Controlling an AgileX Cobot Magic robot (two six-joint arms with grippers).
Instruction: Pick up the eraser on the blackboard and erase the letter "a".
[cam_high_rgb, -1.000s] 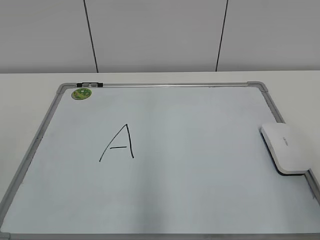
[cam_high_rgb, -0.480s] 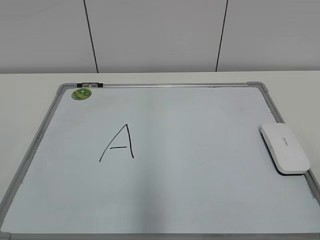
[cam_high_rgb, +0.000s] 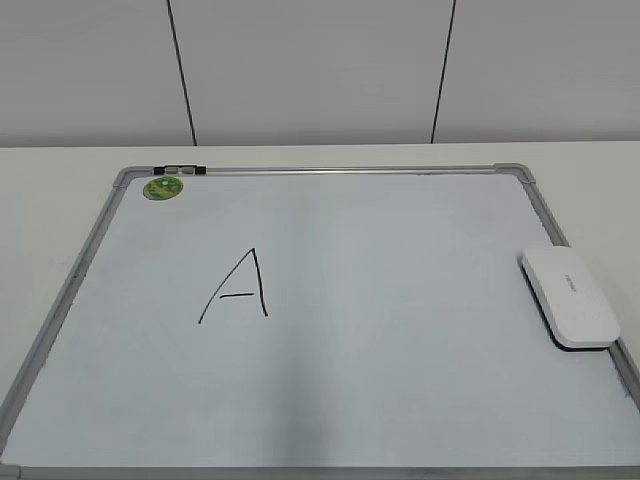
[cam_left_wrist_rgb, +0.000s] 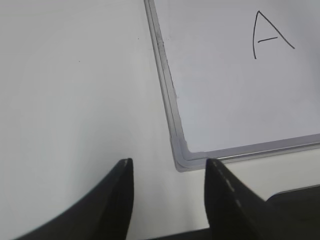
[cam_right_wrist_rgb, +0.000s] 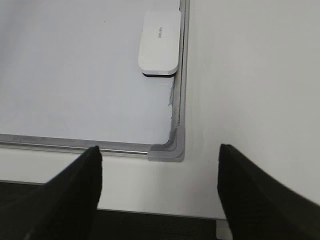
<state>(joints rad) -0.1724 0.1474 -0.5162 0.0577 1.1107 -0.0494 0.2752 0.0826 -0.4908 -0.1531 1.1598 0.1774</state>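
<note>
The board (cam_high_rgb: 400, 300) is a white dry-erase board with a grey frame, lying flat on the table. The white eraser (cam_high_rgb: 569, 296) lies on its right edge; it also shows in the right wrist view (cam_right_wrist_rgb: 160, 42). Only a tall angular capital "A" (cam_high_rgb: 240, 288) is written on the board; no lowercase "a" shows in any view. My left gripper (cam_left_wrist_rgb: 169, 167) is open and empty, just off the board's near left corner (cam_left_wrist_rgb: 182, 162). My right gripper (cam_right_wrist_rgb: 160, 149) is open and empty, near the board's near right corner, short of the eraser. Neither gripper shows in the exterior view.
A round green sticker (cam_high_rgb: 163, 187) and a small dark clip (cam_high_rgb: 180, 169) sit at the board's far left corner. The white table (cam_high_rgb: 50, 200) surrounds the board. Its front edge (cam_right_wrist_rgb: 150, 212) lies just below my right gripper. A panelled wall stands behind.
</note>
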